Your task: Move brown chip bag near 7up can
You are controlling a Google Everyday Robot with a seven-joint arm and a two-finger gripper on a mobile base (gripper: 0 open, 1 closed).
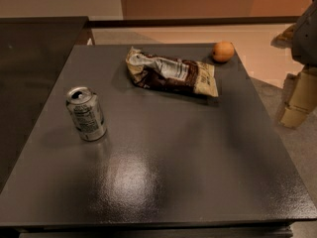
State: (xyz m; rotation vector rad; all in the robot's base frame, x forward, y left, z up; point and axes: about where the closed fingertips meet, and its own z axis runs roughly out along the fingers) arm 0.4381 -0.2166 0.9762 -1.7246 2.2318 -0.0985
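Note:
The brown chip bag (pixel 171 75) lies flat on the dark grey table (pixel 163 167), towards the far middle, its cream ends pointing left and right. The 7up can (pixel 86 114) stands upright at the table's left side, well apart from the bag, nearer to me and to the left of it. My gripper (pixel 298 102) shows as a pale shape at the right edge of the view, beyond the table's right edge, hanging below the grey arm (pixel 308 31). It touches neither the bag nor the can and holds nothing that I can see.
A small round orange fruit (pixel 223 51) sits at the table's far right corner, just right of the bag. A dark counter (pixel 34 53) runs along the left. Tan floor and a wall lie beyond the far edge.

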